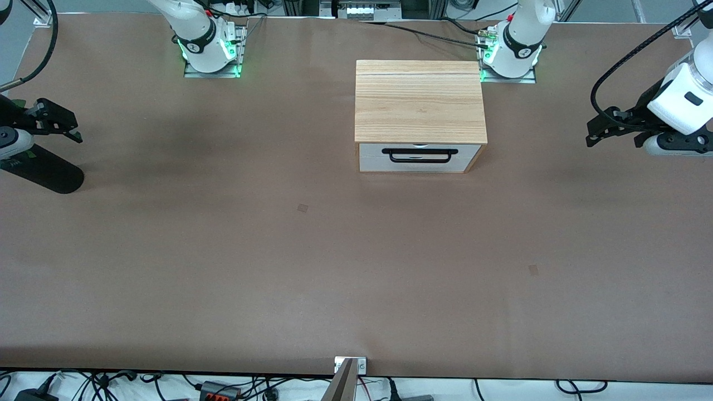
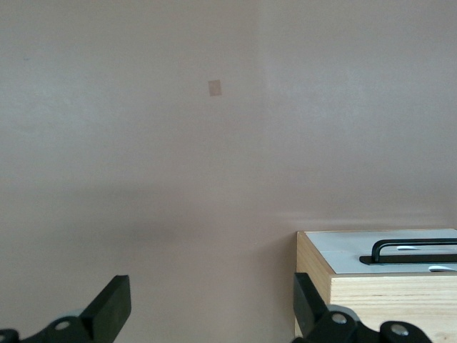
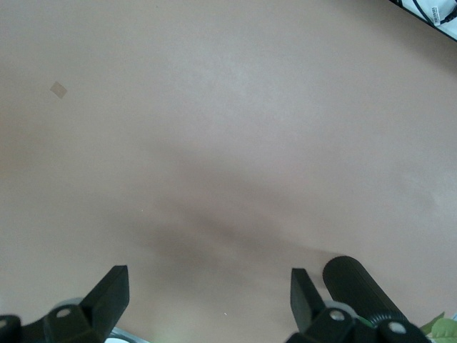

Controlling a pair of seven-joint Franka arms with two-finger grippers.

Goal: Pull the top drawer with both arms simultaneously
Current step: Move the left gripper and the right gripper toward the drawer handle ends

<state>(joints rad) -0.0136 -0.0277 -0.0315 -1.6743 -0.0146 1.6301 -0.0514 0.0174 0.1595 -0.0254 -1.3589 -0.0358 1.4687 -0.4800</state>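
The cabinet has a light wood-grain top (image 1: 419,100). Its top drawer (image 1: 372,150) has a white front panel and a long black bar handle (image 1: 420,151), and it is pushed in flush. The drawer front (image 2: 346,251) and the handle (image 2: 418,247) also show in the left wrist view. My left gripper (image 1: 599,129) is open and empty, up over the table at the left arm's end, apart from the cabinet; it also shows in its wrist view (image 2: 212,300). My right gripper (image 1: 75,129) is open and empty over the right arm's end; it also shows in its wrist view (image 3: 211,296).
A black cylinder (image 1: 47,175) lies by the right gripper and shows in the right wrist view (image 3: 357,286). Small tape squares (image 1: 302,208) (image 1: 533,269) mark the brown table cover. A metal bracket (image 1: 350,365) sits at the table edge nearest the front camera.
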